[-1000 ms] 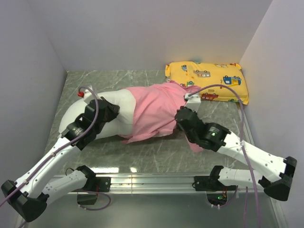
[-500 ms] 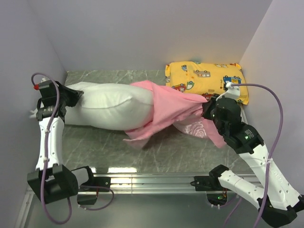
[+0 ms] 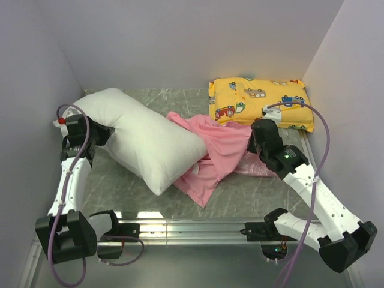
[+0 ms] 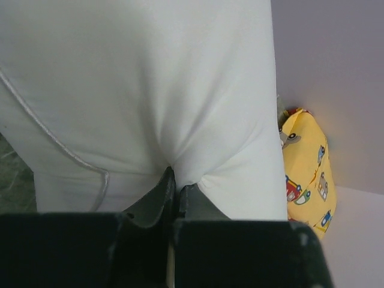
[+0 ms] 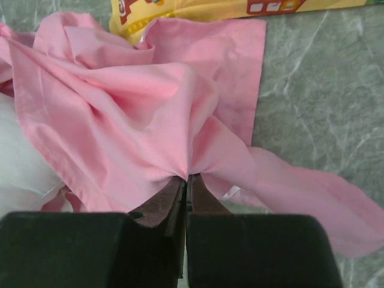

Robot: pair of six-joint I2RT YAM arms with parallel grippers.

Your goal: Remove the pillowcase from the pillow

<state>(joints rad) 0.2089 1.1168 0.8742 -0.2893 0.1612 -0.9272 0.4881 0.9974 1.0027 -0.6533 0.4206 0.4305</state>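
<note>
Pillow (image 3: pixel 144 141) has slipped out, lying bare at left. The pillowcase (image 3: pixel 219 150) is crumpled against its right end. Left gripper (image 4: pixel 176 185) pinches pillow, right gripper (image 5: pixel 187 179) pinches pillowcase. Removal looks nearly done.

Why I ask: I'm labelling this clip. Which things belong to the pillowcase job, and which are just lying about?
In the job: pillowcase; pillow; left gripper, shut on the pillow; right gripper, shut on the pillowcase.
Lying about: yellow vehicle-print pillow, at the back right of the table.
</note>
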